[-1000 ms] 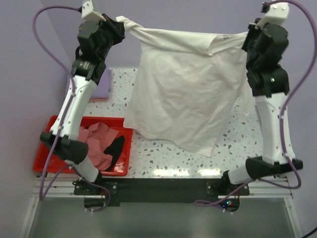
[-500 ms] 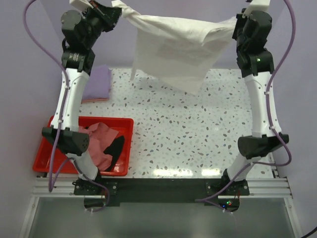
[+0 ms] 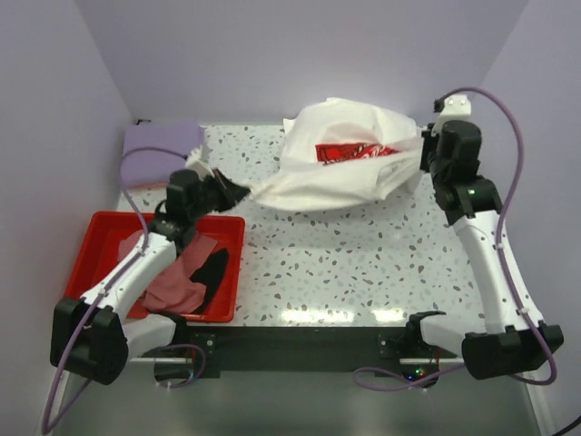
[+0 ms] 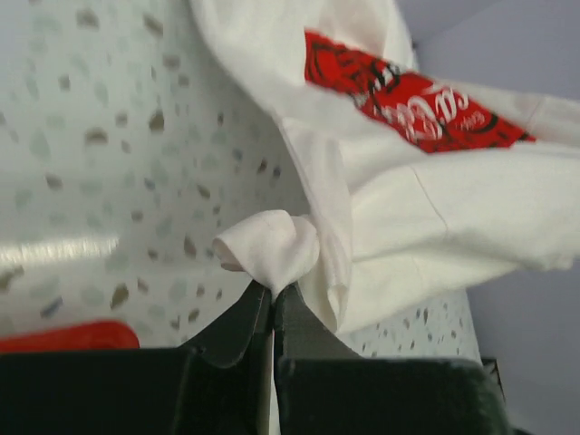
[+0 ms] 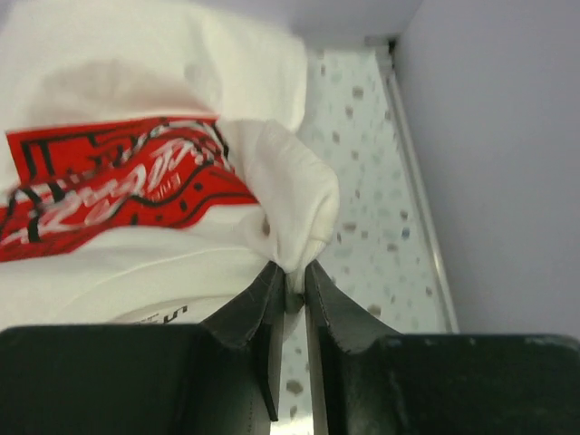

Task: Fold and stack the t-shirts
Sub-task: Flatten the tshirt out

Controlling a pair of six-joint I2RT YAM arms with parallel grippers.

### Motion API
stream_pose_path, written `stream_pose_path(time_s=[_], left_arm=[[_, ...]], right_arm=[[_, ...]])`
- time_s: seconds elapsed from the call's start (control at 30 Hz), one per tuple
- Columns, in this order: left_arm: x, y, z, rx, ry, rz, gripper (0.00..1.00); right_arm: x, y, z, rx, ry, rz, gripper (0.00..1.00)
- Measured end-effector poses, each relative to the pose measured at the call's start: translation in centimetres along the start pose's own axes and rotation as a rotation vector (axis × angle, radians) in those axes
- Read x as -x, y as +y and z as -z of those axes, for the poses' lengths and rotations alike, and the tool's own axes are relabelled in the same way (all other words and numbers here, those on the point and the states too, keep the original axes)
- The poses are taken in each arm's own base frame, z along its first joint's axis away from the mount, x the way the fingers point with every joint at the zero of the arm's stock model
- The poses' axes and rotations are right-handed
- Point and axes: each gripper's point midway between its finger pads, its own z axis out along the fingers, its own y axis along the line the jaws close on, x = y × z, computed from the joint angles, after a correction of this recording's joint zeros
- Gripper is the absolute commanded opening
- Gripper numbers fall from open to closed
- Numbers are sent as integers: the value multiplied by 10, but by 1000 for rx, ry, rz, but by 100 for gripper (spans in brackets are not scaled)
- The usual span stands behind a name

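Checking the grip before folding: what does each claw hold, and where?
Both hold the cream-white t-shirt: left claw pinches a bunched bit at its left end, right claw one at its right end.

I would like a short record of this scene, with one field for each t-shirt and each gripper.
white t-shirt: held in the air between the grippers, being swung down over the table, red print up
left gripper: shut on one corner of it
right gripper: shut on a fold at its other side
lavender t-shirt: folded, back left corner
pink t-shirt: crumpled in the red tray
black t-shirt: in the same tray, against the pink one
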Motion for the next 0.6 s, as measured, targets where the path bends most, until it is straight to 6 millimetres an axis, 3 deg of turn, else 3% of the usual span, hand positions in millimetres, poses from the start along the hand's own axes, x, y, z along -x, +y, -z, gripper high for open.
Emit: stream_pose_path(time_s=[0.07, 0.13, 0.17, 0.2, 0.27, 0.3, 0.37, 0.4, 0.6], left_arm=[[-80, 28, 5, 72, 169, 35, 0], [-138, 41, 17, 124, 306, 35, 0], [-155, 44, 22, 146, 349, 33, 0], [-163, 46, 25, 163, 367, 30, 0], [-176, 49, 30, 189, 392, 20, 0], [-181, 49, 31, 199, 401, 14, 0], [-188, 51, 33, 228, 416, 0, 0], [-193, 55, 34, 261, 432, -12, 0], [-191, 56, 36, 362, 451, -84, 32]], right_arm=[[-69, 5, -13, -28, 197, 7, 25], [-137, 4, -15, -91, 416, 21, 30], [-165, 2, -12, -128, 512, 30, 37], [-184, -1, -9, -161, 576, 40, 54], [-215, -12, 2, -260, 687, 50, 73], [-224, -17, 7, -298, 724, 58, 90], [-233, -24, 13, -356, 759, 61, 98], [-234, -26, 14, -371, 766, 66, 99], [-239, -30, 14, -419, 780, 68, 99]])
